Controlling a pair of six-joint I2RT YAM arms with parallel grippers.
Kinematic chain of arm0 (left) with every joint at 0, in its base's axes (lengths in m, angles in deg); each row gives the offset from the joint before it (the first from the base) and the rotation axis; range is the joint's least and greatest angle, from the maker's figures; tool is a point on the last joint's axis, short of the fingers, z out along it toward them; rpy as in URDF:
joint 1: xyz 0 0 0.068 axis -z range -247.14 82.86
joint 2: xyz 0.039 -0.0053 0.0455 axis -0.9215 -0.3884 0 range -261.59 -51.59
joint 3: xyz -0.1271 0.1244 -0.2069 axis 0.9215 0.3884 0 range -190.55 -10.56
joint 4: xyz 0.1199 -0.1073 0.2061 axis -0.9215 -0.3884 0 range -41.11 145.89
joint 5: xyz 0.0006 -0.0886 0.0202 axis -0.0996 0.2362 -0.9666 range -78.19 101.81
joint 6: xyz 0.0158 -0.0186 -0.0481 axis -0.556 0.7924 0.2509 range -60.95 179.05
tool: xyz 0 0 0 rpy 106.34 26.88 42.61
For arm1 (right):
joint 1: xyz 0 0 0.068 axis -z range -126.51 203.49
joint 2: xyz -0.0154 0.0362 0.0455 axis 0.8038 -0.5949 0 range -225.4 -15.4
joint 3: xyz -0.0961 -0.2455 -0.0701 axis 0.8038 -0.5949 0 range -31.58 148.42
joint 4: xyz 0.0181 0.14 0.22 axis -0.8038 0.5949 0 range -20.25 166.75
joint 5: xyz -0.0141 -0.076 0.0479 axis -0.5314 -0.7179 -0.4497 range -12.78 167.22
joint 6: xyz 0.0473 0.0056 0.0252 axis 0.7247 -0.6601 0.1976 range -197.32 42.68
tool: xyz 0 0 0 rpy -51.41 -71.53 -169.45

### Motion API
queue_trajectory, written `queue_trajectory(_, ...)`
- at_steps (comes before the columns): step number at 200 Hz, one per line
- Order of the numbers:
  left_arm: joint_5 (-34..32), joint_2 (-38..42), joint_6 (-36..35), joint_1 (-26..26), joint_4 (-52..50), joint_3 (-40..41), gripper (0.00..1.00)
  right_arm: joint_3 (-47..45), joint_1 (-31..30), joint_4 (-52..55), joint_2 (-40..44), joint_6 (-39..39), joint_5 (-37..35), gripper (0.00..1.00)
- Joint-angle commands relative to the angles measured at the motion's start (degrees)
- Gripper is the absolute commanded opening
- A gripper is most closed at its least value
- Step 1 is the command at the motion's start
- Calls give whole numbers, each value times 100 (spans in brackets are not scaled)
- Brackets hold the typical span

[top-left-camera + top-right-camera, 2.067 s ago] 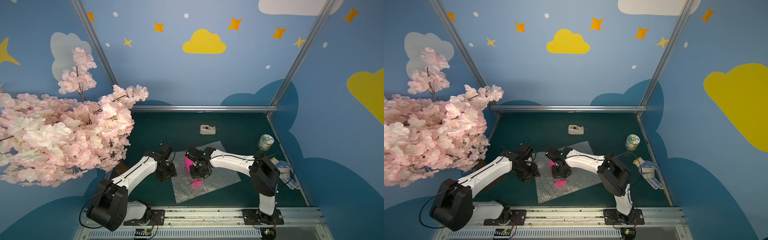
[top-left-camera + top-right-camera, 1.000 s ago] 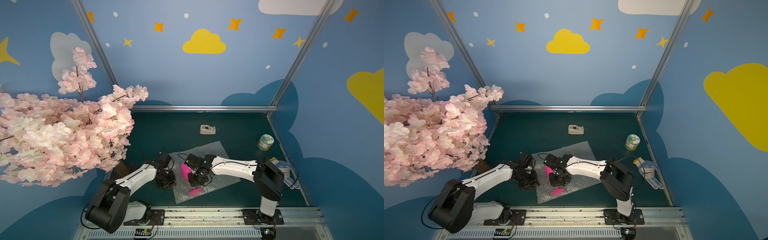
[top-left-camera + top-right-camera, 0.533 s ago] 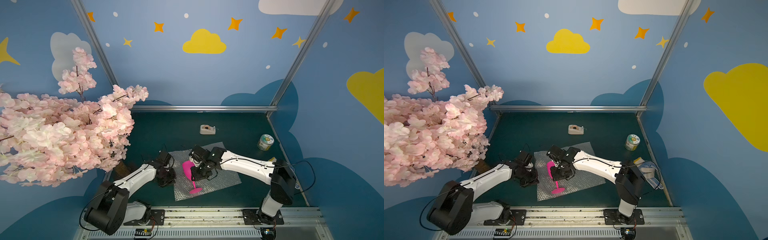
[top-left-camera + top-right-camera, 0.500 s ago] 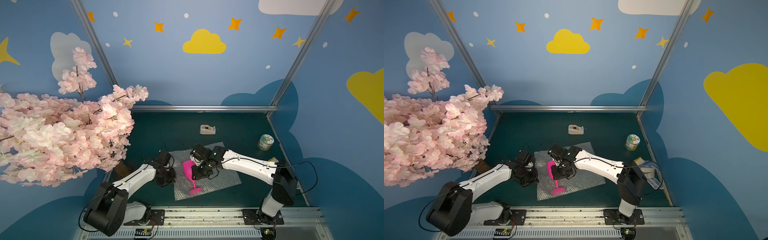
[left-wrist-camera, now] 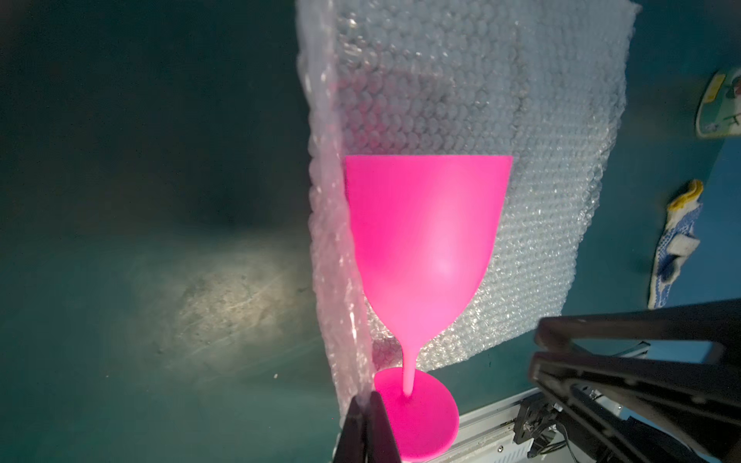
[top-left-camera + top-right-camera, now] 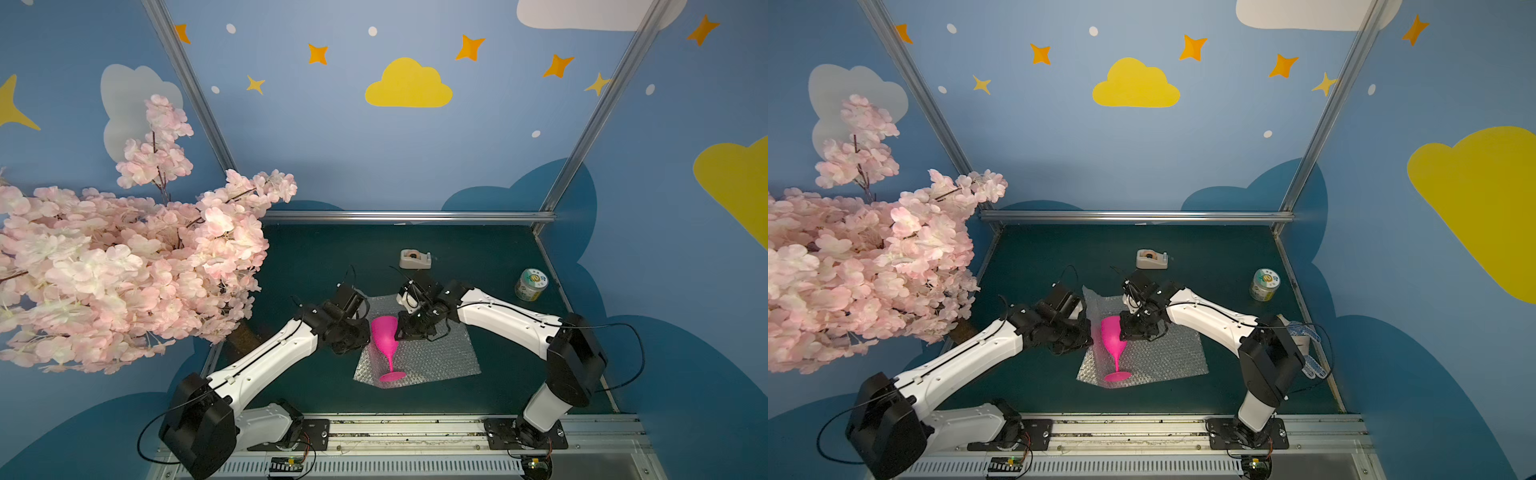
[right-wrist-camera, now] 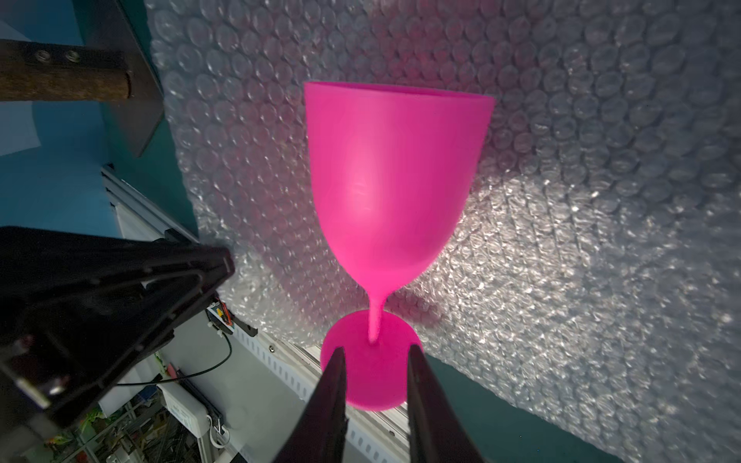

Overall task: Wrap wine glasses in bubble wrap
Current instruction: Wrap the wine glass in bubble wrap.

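In a top view, the goblet (image 6: 384,338) is at three o'clock of the left end effector (image 6: 366,337), which is clamped on the bubble wrap (image 6: 432,353); the right end effector (image 6: 400,332) is apart.

I see the pink goblet (image 6: 1112,338) on the bubble wrap (image 6: 1163,357), flanked by left gripper (image 6: 1089,333) and right gripper (image 6: 1128,329); the wrap's left edge appears lifted.

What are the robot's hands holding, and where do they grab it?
The left hand pinches the bubble wrap by its raised edge, near the foot of the pink goblet. The right hand is open and holds nothing.
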Motion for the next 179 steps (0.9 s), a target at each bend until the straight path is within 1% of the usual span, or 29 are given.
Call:
queue_trajectory(1, -254, -367, 88, 346, -244, -436, 3, -330, 127, -445, 137, 227, 386, 27)
queue_trajectory(37, -137, -1008, 452, 614, -247, -996, 3, -1119, 172, -1093, 772, 300, 720, 34)
queue_trajectory(66, -56, -1523, 441, 810, -366, -1584, 3, -1989, 240, -1958, 1332, 652, 1147, 40)
queue_trajectory(91, 72, -1861, 567, 899, -362, -1843, 3, -2383, 248, -2422, 1732, 691, 1300, 41)
queue_trajectory(109, 113, -2034, 618, 923, -356, -1970, 3, -2445, 256, -2393, 1766, 601, 1218, 42)
queue_trajectory(129, 105, -2135, 612, 951, -404, -2098, 3, -2445, 258, -2556, 1667, 678, 1264, 46)
queue_trajectory(144, 113, -2192, 607, 972, -418, -2162, 3, -2439, 257, -2625, 1629, 784, 1167, 48)
queue_trajectory(160, 105, -2230, 625, 1007, -418, -2189, 3, -2398, 263, -2494, 1507, 796, 1035, 47)
queue_trajectory(179, 122, -2254, 652, 1023, -409, -2188, 3, -2405, 275, -2514, 1336, 793, 1029, 43)
